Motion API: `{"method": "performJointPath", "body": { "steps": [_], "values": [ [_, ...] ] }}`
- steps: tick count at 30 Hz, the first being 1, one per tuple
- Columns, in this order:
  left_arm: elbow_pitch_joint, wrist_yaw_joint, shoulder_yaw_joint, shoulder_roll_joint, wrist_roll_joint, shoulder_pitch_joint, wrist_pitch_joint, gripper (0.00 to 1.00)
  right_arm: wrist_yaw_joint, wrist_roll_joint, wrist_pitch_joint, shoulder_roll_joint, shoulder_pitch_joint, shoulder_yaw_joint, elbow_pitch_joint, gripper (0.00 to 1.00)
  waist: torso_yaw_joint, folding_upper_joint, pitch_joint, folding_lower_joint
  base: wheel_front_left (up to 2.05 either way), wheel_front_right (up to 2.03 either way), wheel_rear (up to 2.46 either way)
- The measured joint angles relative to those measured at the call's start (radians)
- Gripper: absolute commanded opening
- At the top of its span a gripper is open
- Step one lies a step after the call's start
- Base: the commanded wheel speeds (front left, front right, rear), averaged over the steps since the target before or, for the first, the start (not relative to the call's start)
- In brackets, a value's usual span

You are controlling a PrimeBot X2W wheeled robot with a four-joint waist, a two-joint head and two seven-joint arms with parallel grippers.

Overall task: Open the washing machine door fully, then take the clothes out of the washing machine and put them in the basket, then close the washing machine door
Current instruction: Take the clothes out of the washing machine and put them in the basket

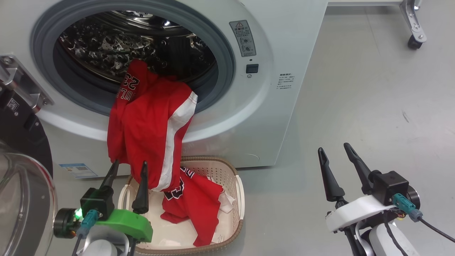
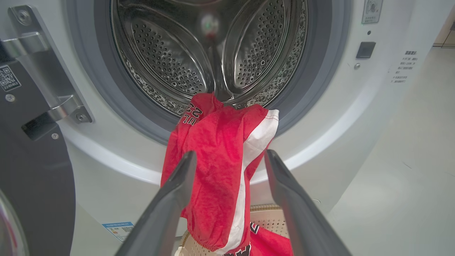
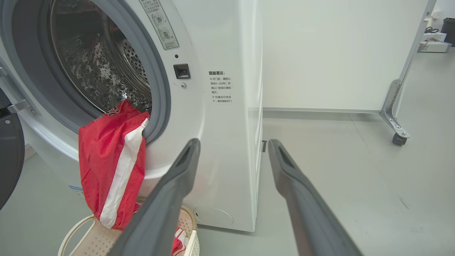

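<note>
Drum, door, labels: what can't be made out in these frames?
- Drum, lower front, every view: the hanging jersey hides whether more clothes lie behind it.
- Door, head view: cut off by the left edge.
- Warning label, head view: print too small to read.

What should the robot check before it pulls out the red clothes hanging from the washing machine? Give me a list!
1. Door wide open and out of the way: ok.
2. Left tool open, just in front of the hanging red clothes: ok.
3. Basket right under the hanging part, ready to catch it: ok.
4. Right tool open, holding nothing, off to the side: ok.
5. More clothes left deeper in the drum: cannot tell, the hanging piece hides the bottom.
</note>
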State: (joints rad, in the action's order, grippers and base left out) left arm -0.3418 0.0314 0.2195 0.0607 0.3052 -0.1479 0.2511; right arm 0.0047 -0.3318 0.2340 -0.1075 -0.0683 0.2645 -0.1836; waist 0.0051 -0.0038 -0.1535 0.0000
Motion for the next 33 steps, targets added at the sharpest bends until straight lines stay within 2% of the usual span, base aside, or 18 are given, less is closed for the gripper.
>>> {"method": "performJointPath", "body": {
  "steps": [10,19,27,33],
  "values": [
    [0.057,0.009,0.005,0.004,0.0,0.015,-0.005,1.0,-0.007,0.0,-0.005,-0.004,0.0,0.001,0.022,1.0,0.003,0.0,-0.033,0.0,0.0,0.0,0.0],
    [0.064,0.016,-0.002,0.015,0.001,0.015,-0.058,1.0,-0.007,0.0,-0.009,-0.003,-0.005,0.008,0.046,1.0,-0.003,0.0,-0.078,0.0,0.0,0.0,0.0],
    [0.012,0.014,0.0,0.025,0.012,0.0,-0.128,1.0,-0.006,0.001,-0.017,-0.003,-0.033,0.025,0.069,1.0,-0.019,0.0,-0.137,0.0,0.0,0.0,0.0],
    [-0.058,-0.012,0.007,0.034,0.017,-0.086,-0.17,1.0,0.006,0.01,-0.018,-0.002,-0.068,0.036,0.081,1.0,-0.035,0.0,-0.188,0.0,0.0,0.0,0.0]
  ]
}}
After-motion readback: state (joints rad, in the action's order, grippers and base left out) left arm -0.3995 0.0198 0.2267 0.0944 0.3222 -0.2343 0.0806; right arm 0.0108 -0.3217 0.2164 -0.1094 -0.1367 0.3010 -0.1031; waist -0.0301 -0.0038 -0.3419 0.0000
